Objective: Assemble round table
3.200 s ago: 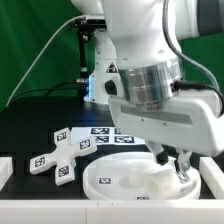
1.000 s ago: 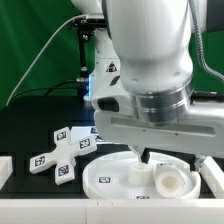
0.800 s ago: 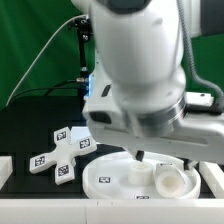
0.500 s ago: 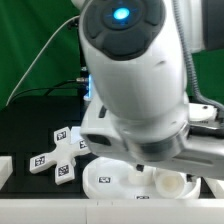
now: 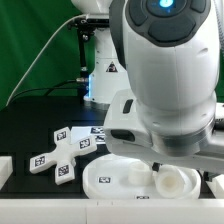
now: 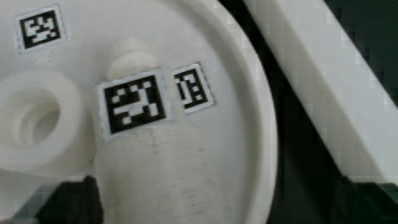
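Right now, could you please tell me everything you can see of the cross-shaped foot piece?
The cross-shaped foot piece is white and plastic-looking, with four short arms carrying black-and-white square tags. It lies tilted on the black table, at the exterior view's left of the round disc and close to its rim; whether they touch is unclear. Nothing grips it.

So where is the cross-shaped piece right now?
The cross-shaped foot piece lies toward the exterior view's left, close beside the big round disc.
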Robot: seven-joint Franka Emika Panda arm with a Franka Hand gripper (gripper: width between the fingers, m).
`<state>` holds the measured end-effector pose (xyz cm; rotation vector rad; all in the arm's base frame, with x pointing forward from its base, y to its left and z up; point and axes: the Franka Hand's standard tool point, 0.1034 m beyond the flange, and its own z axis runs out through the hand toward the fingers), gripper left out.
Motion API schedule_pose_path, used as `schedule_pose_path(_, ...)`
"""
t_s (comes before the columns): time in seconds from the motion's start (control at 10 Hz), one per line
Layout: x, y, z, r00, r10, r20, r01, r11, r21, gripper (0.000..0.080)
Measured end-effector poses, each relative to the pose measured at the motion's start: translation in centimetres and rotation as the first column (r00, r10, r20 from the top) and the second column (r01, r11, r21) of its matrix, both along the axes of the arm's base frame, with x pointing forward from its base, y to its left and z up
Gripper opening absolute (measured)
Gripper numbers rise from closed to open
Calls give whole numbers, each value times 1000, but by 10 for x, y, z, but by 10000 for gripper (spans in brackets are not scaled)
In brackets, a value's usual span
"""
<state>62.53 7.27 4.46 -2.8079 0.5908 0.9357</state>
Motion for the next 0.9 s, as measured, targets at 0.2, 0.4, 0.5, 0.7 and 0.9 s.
schedule_pose_path(0.2,1,-10,-4,999,-42,-25,41,999,-16,649)
schedule_pose_path(0.4,1,-18,-17,998,-62,-12,62,998,-24,649)
schedule_pose_path(0.5,-2,-19,-22,998,-67,-17,67,997,-25,649)
schedule_pose_path(0.7,-7,-19,-23,993,-107,-42,105,993,-53,649)
schedule_pose_path(0.9,-6,-20,-24,994,-106,-39,104,993,-52,561)
